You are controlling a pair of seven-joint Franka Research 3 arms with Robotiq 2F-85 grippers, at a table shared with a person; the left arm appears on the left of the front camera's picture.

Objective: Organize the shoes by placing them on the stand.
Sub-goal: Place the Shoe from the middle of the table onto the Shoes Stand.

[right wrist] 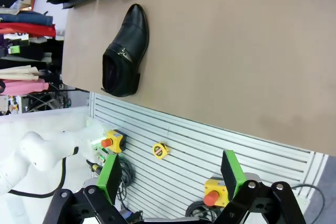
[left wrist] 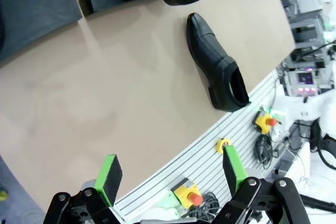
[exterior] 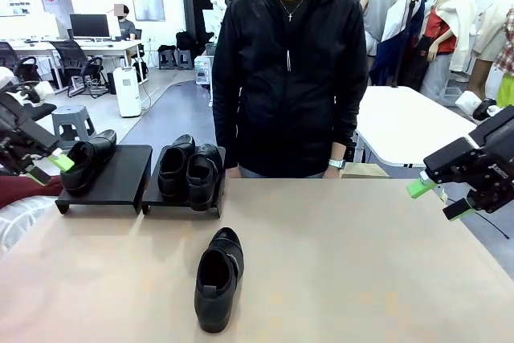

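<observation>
A low black stand of two platforms sits at the table's back left. Its left platform carries one shiny black shoe; the right platform holds two more shoes side by side. The fourth shoe lies alone on the tan table, toe toward the stand. My left gripper hovers open at the far left, just in front of the left platform's shoe, holding nothing. At the right edge my right gripper is open and empty above the table.
A person in a black jacket stands at the far edge, behind the middle. A white table is behind on the right. Below the table's near edge runs a slotted rail with emergency-stop buttons and a yellow tape measure.
</observation>
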